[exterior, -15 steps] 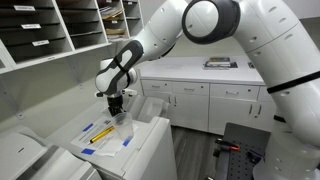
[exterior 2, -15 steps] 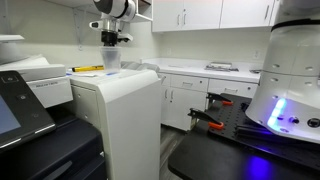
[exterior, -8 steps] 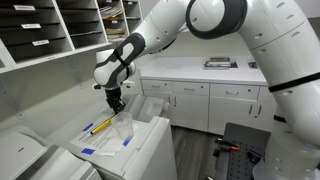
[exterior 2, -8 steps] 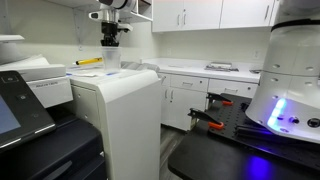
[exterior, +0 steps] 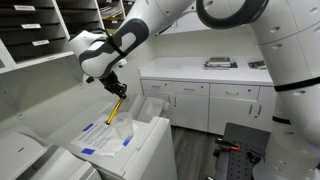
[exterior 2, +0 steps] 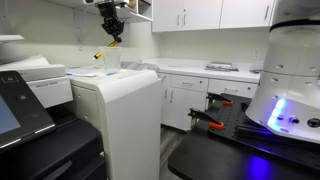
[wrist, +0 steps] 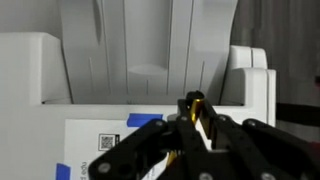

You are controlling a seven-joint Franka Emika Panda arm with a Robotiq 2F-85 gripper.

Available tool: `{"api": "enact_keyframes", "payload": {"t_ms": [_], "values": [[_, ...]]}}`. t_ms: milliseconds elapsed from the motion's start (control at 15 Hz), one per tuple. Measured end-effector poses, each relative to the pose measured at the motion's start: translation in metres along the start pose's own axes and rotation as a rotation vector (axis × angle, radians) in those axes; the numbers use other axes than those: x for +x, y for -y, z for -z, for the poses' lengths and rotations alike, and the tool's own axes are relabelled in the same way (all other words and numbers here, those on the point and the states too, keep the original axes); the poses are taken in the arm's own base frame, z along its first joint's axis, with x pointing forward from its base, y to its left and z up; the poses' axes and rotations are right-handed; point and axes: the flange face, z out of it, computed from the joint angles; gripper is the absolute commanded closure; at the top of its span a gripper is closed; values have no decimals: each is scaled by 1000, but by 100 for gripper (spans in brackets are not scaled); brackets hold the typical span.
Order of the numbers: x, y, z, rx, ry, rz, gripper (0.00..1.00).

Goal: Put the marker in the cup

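Panda arm [exterior: 150, 25] reaches over the white machine top [exterior: 152, 135]. The clear cup [exterior: 123, 128] stands upright there, on a sheet with blue tape strips [exterior: 88, 150]. Gripper [exterior: 114, 88] hangs above the cup with jaws pinching the upper end of the yellow-orange marker [exterior: 117, 108]; the wrist view shows it clamped between dark, blurred fingers [wrist: 150, 150]. Marker is in the air and tilted, its lower end near the cup's rim; cannot tell whether it is over the opening.

The marker [exterior: 115, 108]: slim, yellow-orange, tilted, clear of the bench [exterior: 152, 128], upper end clamped between the jaws. The cup [exterior: 125, 128]: clear plastic, upright on the bench, near the marker's lower end.
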Motion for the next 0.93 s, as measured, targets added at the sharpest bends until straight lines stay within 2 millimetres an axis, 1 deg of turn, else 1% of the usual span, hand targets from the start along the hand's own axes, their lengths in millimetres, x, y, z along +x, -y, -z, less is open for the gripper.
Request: {"api": "enact_keyframes", "payload": {"t_ms": [200, 333, 533, 733, 933], "values": [[23, -1, 31, -3, 173, 50, 96], [37, -1, 48, -12, 288, 87, 96], [60, 0, 66, -30, 465, 121, 96], [71, 2, 82, -47, 635, 129, 96], [81, 8, 93, -32, 701, 135, 96]]}}
